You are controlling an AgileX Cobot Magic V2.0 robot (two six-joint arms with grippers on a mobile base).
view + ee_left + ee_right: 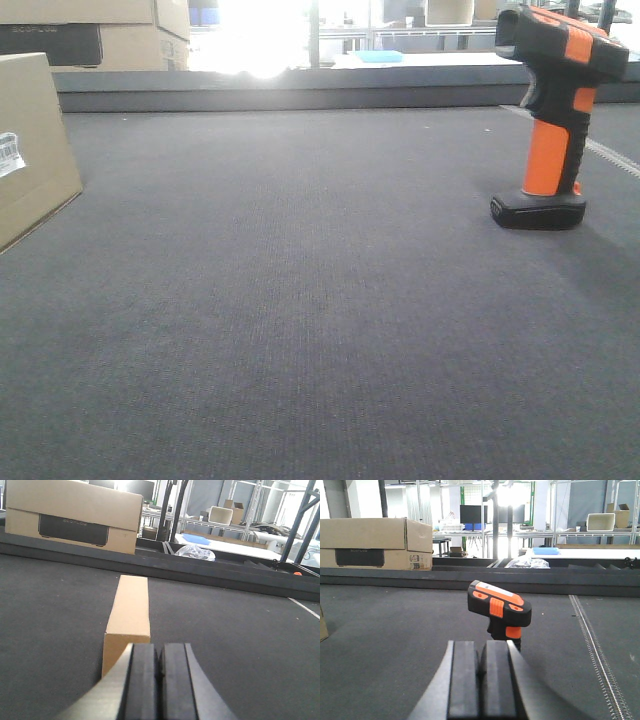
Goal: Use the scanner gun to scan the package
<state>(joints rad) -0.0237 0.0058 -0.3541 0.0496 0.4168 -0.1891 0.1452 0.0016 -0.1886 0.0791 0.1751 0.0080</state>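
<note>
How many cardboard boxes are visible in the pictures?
2. The plain tan cardboard package lies on the dark mat before the left gripper. The larger cardboard box with a dark printed band stands beyond the mat's far edge. Others may be hidden.

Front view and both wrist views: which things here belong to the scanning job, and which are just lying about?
For the job:
package, plain tan box with white label
scanner gun, standing upright on its foot

Just lying about:
cardboard box with dark band behind the belt
blue item on far table
crumpled plastic bag
</note>
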